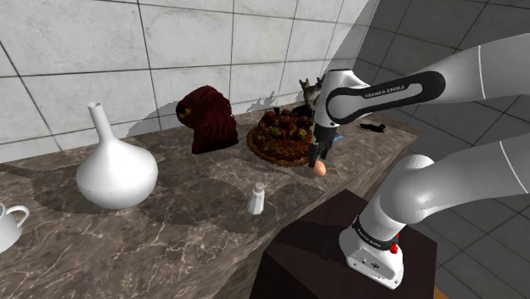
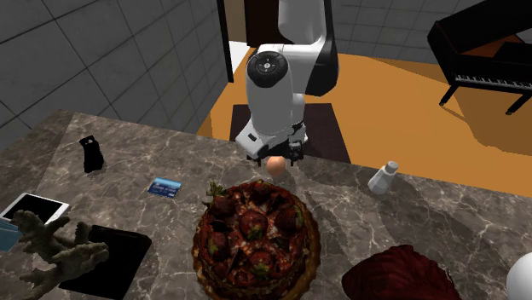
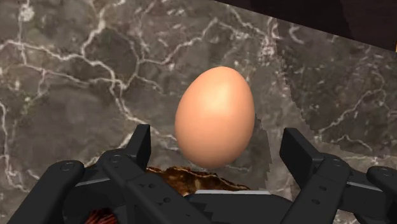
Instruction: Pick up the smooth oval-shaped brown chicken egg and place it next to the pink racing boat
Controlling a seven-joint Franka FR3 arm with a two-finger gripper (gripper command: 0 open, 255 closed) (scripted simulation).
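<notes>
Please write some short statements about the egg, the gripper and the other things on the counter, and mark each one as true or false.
1. The fingers of the gripper stand apart, with the egg between them. True.
2. The egg lies on top of the berry tart. False: it lies on the marble counter, beside the tart.
3. The white vase stands upright on the counter. True.
4. The small white shaker leans against the vase. False: it stands apart from the vase, with bare counter between them.
</notes>
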